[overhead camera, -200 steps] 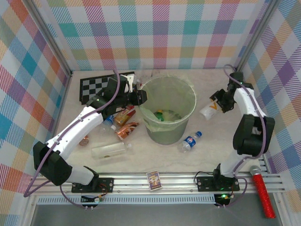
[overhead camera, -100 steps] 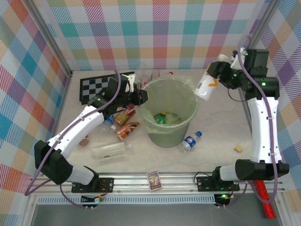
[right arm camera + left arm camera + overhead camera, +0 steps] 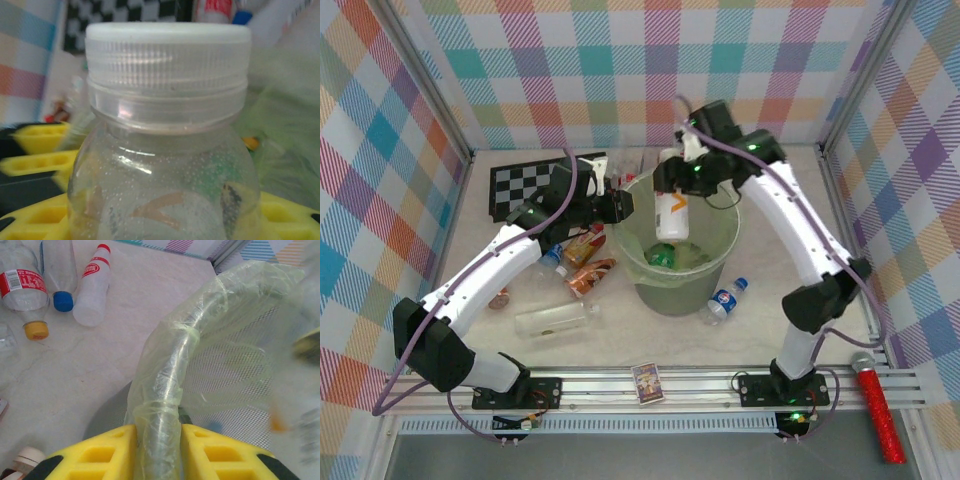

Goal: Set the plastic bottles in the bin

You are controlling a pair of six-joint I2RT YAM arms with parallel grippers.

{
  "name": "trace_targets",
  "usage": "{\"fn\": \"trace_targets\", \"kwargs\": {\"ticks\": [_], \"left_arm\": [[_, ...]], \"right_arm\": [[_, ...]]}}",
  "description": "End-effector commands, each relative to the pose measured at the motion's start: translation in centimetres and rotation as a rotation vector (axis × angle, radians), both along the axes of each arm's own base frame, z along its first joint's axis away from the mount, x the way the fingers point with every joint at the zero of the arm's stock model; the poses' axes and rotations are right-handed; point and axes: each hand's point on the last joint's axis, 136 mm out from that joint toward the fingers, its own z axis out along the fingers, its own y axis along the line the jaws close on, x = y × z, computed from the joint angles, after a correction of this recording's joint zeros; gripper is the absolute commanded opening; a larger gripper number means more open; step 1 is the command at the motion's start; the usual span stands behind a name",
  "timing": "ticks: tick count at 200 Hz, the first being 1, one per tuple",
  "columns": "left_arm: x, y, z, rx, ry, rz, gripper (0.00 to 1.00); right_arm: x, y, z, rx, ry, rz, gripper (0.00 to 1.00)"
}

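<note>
Right gripper pinches white-capped clear plastic bottle over round pale-green translucent bin; left gripper pinches its liner-covered rim.

White arm links, black joints — purple cables, yellow claw fingers

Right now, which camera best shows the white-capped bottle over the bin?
Top external: most of the clear, white-capped plastic bottle above the pale green round bin. Right wrist gives cap and shoulder, close up. Left wrist: a blur that may be it.
</note>
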Motion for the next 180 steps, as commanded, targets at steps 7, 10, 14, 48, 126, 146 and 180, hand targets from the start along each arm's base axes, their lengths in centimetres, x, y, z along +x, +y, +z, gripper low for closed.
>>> {"fn": "trace_targets", "kwargs": {"ticks": [7, 10, 14, 48, 126, 146, 180], "left_arm": [[-0.6, 0.8, 0.1, 0.041, 0.002, 0.025, 0.26], [-0.5, 0.8, 0.0, 0.043, 0.002, 0.028, 0.26], [-0.5, 0.8, 0.1, 0.043, -0.001, 0.031, 0.26], [-0.1, 1.0, 0.4, 0.038, -0.006, 0.055, 0.23], [0.4, 1.2, 0.5, 0.031, -0.007, 0.088, 0.2], [0.5, 1.1, 0.2, 0.034, -0.002, 0.09, 0.2], [0.8, 1.0, 0.2, 0.035, -0.001, 0.097, 0.2]], "right_arm": [[-1.8, -0.7, -2.5, -0.152, 0.015, -0.008, 0.43], [-1.8, -0.7, -2.9, -0.155, 0.021, -0.008, 0.43], [-1.9, -0.5, -3.5, -0.156, 0.032, -0.007, 0.43], [-2.0, -0.5, -7.9, -0.182, 0.099, -0.045, 0.45], [-1.8, 0.0, -11.1, -0.162, 0.121, -0.055, 0.77], [-2.0, 0.1, -10.2, -0.149, 0.1, -0.038, 0.82], [-3.0, 0.3, -6.0, -0.112, 0.016, 0.019, 0.87]]}}
